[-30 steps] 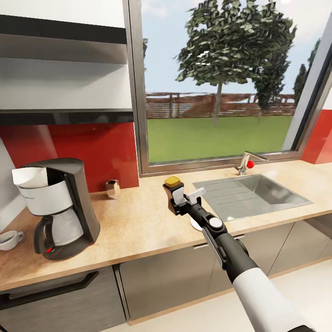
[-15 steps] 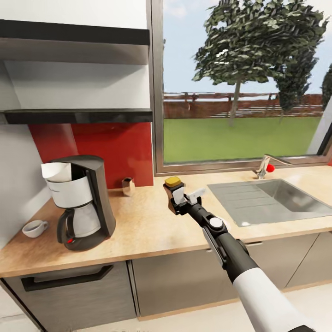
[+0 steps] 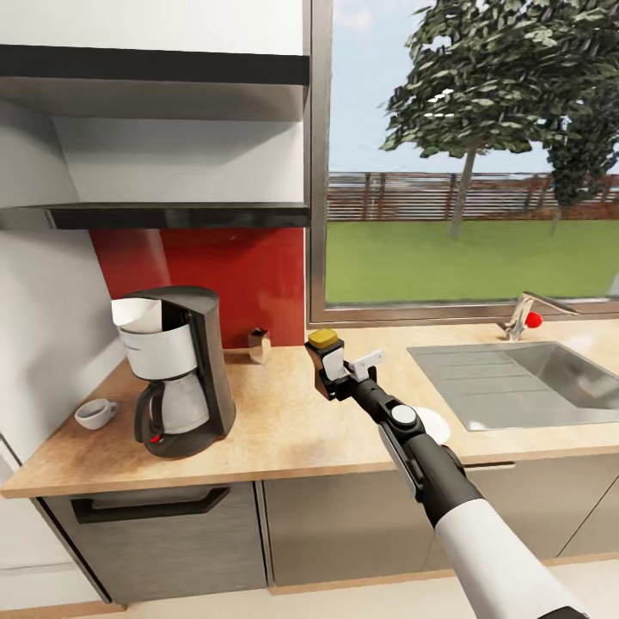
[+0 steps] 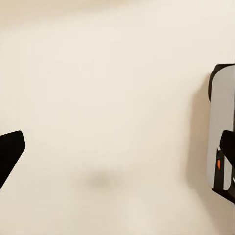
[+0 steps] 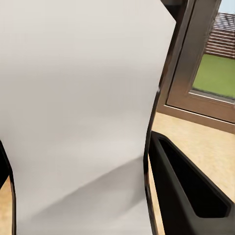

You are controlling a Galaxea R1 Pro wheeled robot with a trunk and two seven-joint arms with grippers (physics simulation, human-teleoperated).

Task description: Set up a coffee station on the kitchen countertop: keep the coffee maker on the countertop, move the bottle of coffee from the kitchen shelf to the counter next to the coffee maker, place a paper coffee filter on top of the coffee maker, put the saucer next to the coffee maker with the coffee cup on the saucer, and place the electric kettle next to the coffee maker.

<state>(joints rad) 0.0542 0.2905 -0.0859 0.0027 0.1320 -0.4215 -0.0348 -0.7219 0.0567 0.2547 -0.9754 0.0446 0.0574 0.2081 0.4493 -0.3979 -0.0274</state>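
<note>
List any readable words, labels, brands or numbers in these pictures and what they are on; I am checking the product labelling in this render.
None can be read.
Small dark brown bottle with yellow cap, held in the right gripper: its white label shows blank.
Black drip coffee maker with brushed-steel front: faint marks on the panel, too small to read.

We see a plain cream surface (image 4: pixel 107 112) with a faint shadow. Two dark fingertips (image 4: pixel 9 152) of our left gripper (image 4: pixel 117 152) sit wide apart at opposite edges. A grey-and-black part with an orange mark (image 4: pixel 221 142) stands beside one.
</note>
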